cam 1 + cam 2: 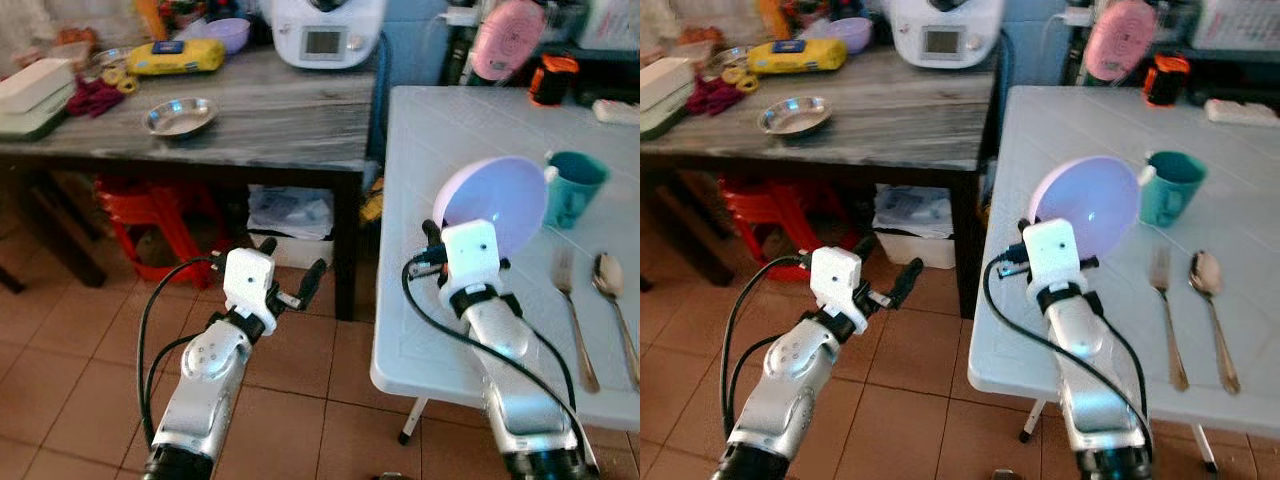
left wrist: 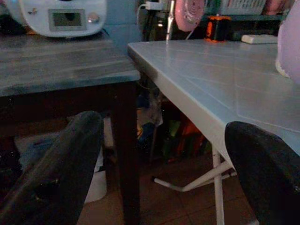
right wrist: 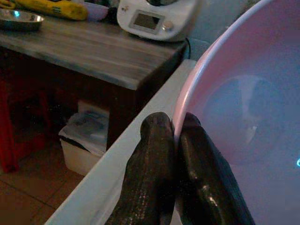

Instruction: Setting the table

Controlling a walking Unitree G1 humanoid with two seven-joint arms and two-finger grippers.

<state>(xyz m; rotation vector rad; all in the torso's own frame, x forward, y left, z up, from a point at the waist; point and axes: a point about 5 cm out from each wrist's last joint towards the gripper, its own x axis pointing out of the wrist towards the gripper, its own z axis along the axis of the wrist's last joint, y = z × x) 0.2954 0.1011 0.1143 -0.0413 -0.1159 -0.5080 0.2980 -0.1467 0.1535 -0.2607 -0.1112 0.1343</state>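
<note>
We've got the bowl up on edge!
Our right gripper [image 3: 176, 140] pinches the lilac bowl's [image 1: 500, 205] rim above the white tabletop's [image 1: 430, 330] left edge; left gripper [image 1: 290, 272] spread wide.

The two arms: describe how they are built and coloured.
Both arms, left and right, are silver metal with rounded joints. Each carries a white boxy block at the wrist, ahead of which sit black jaws. A loose black cable loops beside each arm.
</note>
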